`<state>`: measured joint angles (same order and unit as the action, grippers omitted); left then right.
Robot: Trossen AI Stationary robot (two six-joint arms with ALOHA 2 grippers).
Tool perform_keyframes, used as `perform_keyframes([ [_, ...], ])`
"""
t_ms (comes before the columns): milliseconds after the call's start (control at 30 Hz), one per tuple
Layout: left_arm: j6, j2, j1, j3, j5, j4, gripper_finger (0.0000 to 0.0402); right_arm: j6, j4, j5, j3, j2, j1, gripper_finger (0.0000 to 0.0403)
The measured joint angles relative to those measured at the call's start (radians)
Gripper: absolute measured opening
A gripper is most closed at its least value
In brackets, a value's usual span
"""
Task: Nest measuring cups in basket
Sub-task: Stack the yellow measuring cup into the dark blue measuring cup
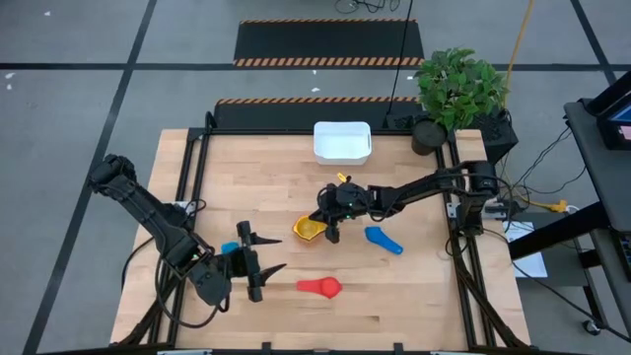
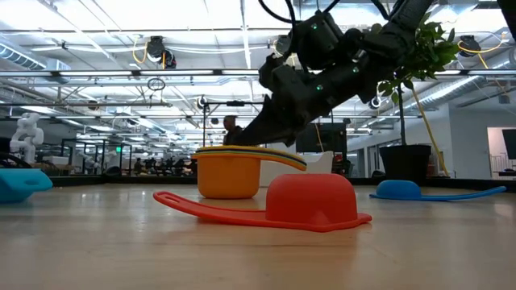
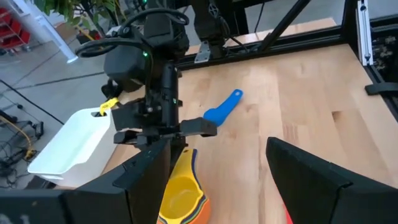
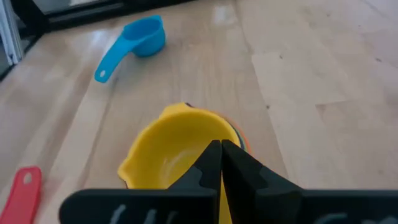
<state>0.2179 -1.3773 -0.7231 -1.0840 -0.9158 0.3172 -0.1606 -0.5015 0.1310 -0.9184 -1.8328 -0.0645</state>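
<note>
A yellow measuring cup (image 1: 309, 229) sits nested in an orange one (image 4: 241, 138) at mid-table. My right gripper (image 4: 221, 155), shut, reaches in from the table's right, and its tips come down on the handle side of the yellow cup. A red cup (image 2: 310, 201) lies mouth down near the front edge. To the right, a dark blue cup (image 1: 383, 240) is also mouth down. A light blue cup (image 1: 233, 248) rests beside my left gripper (image 3: 224, 186), which hovers open at the front left and holds nothing. The white basket (image 1: 342, 141) stands at the far edge. My right gripper's shut fingertips (image 2: 246, 141) meet the top of the yellow cup at its rim (image 2: 242, 151), on the handle side. They slant down from the table's right. The fingers hide the handle root, so I cannot tell whether anything is pinched. The cup stands upright inside the orange one on the table.
A potted plant (image 1: 454, 94) stands at the far right corner next to the basket. Bare wood lies between the cups and the basket, and along the front edge right of the red cup.
</note>
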Motion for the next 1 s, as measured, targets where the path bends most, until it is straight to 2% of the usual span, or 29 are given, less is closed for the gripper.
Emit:
perform_keyframes([
  [300, -0.024, 0.000, 0.000, 0.000, 0.000, 0.010, 0.0269, -0.014, -0.007, 0.031, 0.000, 0.055, 0.014, 0.0004],
  [467, 0.037, 0.000, 0.000, 0.000, 0.003, 0.063, 0.0269, -0.006, 0.061, 0.035, 0.000, 0.140, 0.045, 0.0004],
  [633, 0.116, 0.000, 0.000, 0.000, 0.049, 0.106, 0.0269, 0.049, 0.245, 0.023, 0.000, 0.266, 0.067, 0.0004],
  [733, 0.153, 0.000, 0.000, 0.000, 0.078, 0.106, 0.0269, 0.090, 0.397, -0.038, 0.000, 0.323, 0.068, 0.0006],
  [867, 0.207, 0.000, 0.000, 0.000, 0.079, 0.114, 0.0269, 0.109, 0.560, -0.060, 0.000, 0.336, 0.067, 0.0041],
  [1000, 0.262, 0.000, 0.000, 0.000, 0.077, 0.153, 0.0269, 0.124, 0.545, -0.059, 0.001, 0.321, 0.067, 0.0113],
])
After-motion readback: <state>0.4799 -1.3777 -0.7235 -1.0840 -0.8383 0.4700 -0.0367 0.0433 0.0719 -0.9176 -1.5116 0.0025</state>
